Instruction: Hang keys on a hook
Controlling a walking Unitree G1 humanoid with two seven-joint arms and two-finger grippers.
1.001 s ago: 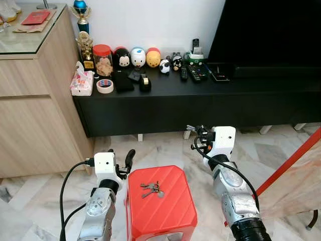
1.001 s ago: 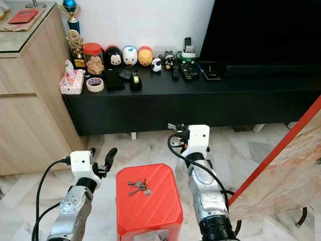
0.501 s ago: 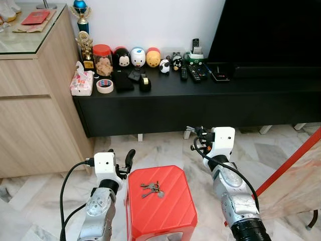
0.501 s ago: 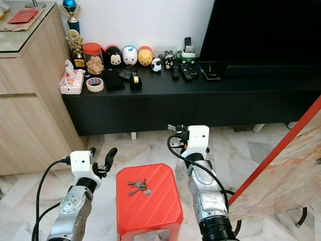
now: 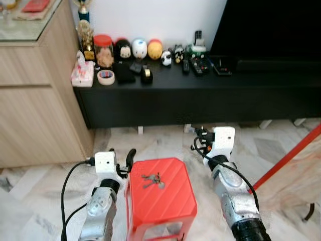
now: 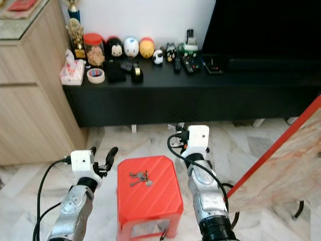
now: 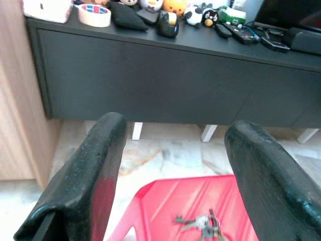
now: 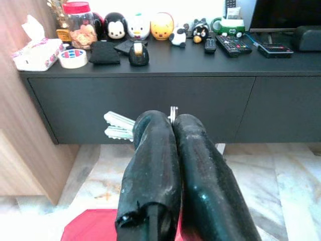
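Observation:
A red plastic stool (image 5: 159,198) stands on the marble floor between my arms. A bunch of keys (image 5: 152,179) lies on its top, also seen as the keys (image 7: 200,222) in the left wrist view. My left gripper (image 5: 121,153) hovers open just left of the stool's back corner, with nothing between its fingers. My right gripper (image 5: 199,134) is raised to the right of the stool, pointing at the black console. It is shut on a second set of keys (image 8: 119,126), whose blades and ring stick out past the fingertips (image 8: 150,120).
A long black TV console (image 5: 200,95) runs across ahead, carrying toy figures, a tape roll (image 5: 105,76), a tissue pack and remotes. A wooden cabinet (image 5: 35,105) stands at the left. A red-edged board (image 5: 296,160) leans at the right.
The whole picture has shifted and blurred, so the camera moved: console and stool sit higher in view. Both arms keep their poses, with the right gripper still shut on its keys.

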